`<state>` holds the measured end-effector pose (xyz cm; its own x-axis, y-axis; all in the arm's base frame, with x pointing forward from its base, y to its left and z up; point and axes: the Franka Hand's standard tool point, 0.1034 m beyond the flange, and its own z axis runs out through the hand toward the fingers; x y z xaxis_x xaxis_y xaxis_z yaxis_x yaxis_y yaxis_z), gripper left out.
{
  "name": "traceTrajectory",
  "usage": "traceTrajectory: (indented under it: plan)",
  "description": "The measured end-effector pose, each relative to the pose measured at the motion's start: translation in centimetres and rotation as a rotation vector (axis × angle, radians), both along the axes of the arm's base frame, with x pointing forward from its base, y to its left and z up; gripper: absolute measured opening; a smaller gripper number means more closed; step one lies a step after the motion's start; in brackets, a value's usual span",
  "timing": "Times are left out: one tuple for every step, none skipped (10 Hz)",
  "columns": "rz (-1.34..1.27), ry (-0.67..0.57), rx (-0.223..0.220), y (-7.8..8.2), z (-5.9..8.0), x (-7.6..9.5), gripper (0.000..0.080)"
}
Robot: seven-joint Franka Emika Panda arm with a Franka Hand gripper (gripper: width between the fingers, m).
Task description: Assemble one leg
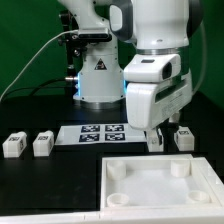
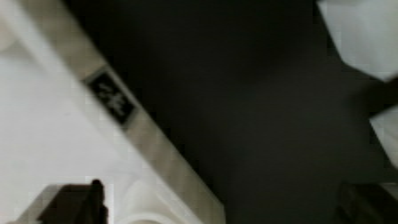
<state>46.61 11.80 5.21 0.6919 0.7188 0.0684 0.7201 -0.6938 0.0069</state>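
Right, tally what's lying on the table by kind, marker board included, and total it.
Legs: 4
Large square panel: 1
Marker board: 1
Total: 6

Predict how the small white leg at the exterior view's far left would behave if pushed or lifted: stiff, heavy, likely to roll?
The leg looks like a blocky moulded piece, so probably stiff. It is tiny beside the panel, so likely light. Lying low with flat-looking faces, it would probably slide rather than roll.
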Motion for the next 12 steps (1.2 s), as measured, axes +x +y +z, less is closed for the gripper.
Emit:
traceTrajectory:
  plan:
    - [-0.195, -0.002, 0.030, 1.5, -0.1, -0.3, 0.0649]
    - [-0.355, 0.013, 0.049, 2.8, -0.3, -0.6, 0.0649]
    - [-0.421, 0.021, 0.058, 2.8, -0.3, -0.6, 0.0649]
    - [-0.518, 0.030, 0.068, 2.8, -0.3, -0.7, 0.0649]
    - [-0.565, 0.034, 0.072, 2.9, -0.3, -0.7, 0.0649]
    - [-0.680, 0.046, 0.082, 3.1, -0.3, -0.8, 0.0649]
    - [-0.711, 0.102, 0.052, 3.9, -0.4, -1.6, 0.0649]
    - [-0.713, 0.114, 0.046, 4.5, -0.3, -1.8, 0.0649]
    - [-0.727, 0.148, 0.023, 4.7, -0.3, -2.4, 0.0649]
    - [-0.733, 0.248, -0.047, 4.9, -0.4, -3.5, 0.0649]
    - [-0.729, 0.329, -0.098, 5.0, -0.7, -3.5, 0.0649]
    - [-0.714, 0.332, -0.095, 5.1, -1.2, -3.0, 0.0649]
